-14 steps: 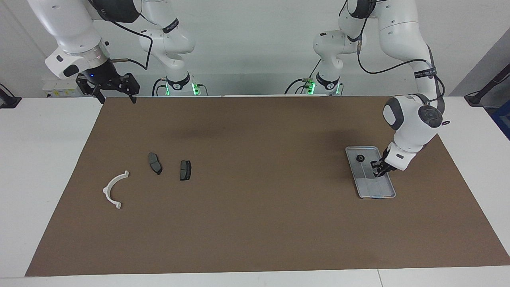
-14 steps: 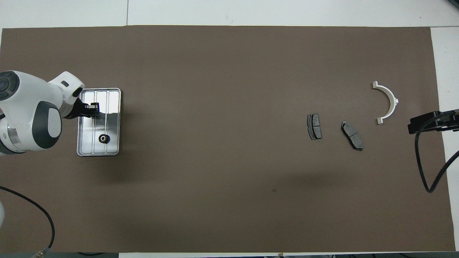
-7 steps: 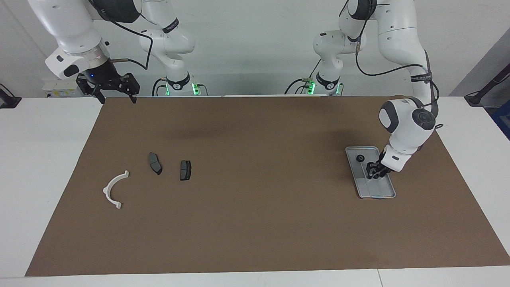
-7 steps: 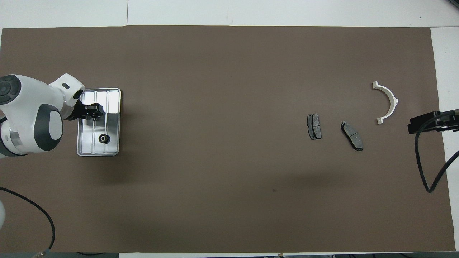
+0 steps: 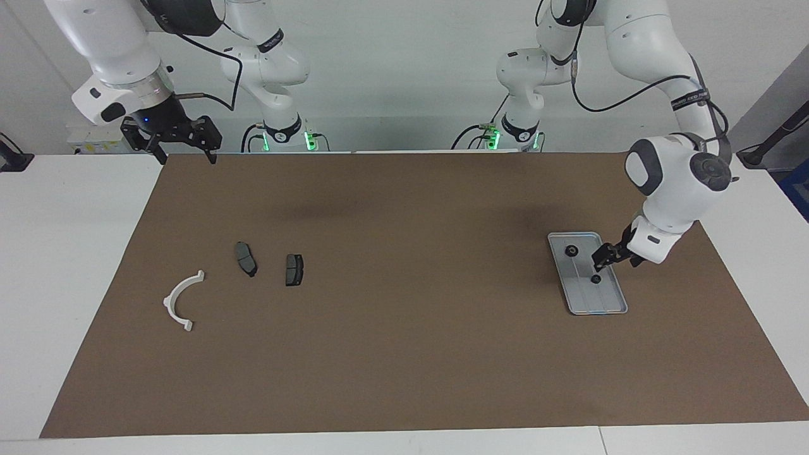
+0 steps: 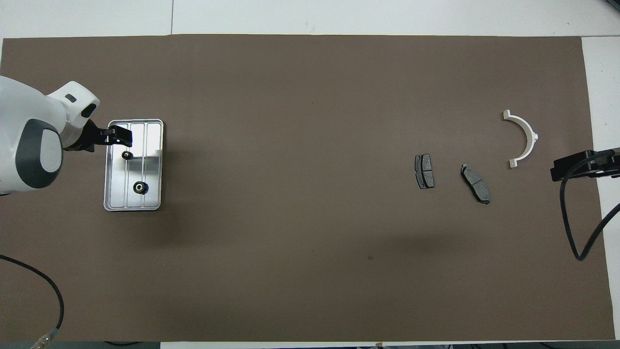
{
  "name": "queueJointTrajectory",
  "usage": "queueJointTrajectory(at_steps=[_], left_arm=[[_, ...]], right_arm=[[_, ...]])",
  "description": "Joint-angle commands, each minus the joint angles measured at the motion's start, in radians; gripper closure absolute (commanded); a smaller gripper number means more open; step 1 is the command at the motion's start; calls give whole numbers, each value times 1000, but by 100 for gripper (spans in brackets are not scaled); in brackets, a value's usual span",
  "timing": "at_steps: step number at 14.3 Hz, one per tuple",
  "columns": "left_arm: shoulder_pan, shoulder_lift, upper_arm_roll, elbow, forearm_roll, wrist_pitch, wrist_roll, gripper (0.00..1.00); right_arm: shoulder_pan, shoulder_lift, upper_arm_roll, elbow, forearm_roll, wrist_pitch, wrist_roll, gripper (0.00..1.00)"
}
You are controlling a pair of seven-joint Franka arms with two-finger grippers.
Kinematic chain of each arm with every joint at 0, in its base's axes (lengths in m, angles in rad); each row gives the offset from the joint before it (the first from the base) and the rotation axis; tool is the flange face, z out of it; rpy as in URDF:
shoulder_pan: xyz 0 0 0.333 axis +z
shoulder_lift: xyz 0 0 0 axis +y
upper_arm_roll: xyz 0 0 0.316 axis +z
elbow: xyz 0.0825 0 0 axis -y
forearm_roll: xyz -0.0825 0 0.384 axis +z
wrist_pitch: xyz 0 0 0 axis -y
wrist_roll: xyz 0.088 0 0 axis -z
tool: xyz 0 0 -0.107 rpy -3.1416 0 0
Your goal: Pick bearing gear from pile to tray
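The silver tray lies at the left arm's end of the brown mat; it also shows in the overhead view. Two small black round pieces lie in it: one gear and a second piece. My left gripper is open and empty, raised just above the tray beside the second piece. The pile at the right arm's end holds a white arc and two dark brake pads. My right gripper waits open, high over the mat's end edge.
The brown mat covers most of the white table. A black cable hangs from the right arm over the mat's edge, and another cable lies at the left arm's side.
My left gripper has opened, let go of a small black piece onto the tray floor, and lifted away toward the tray's edge. The right arm has not moved.
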Motion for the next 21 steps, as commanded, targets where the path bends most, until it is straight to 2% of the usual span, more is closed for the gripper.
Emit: queueJointTrajectory(at_steps=[1,8,11,13,19,21], left_arm=[[13,-94,-7,0,8,-104,8,0],[7,-298,-5,6,6,-352,6,0],[4,-306,13,57,5,-489,9,0],[-4,-296,13,88,3,-529,8,0],[-40,-278,18,95,-29,-445,-5,0],[-40,-231,16,144,-33,-445,-6,0]], right_arm=[[-13,-24,12,-25,-9,-1,0,0],[-13,-27,12,-25,-7,0,-4,0],[-13,-36,12,-34,-7,3,-1,0],[-13,-36,12,-34,-7,5,0,0],[-14,-38,15,-37,-7,6,2,0],[-13,-39,15,-37,-7,6,2,0]])
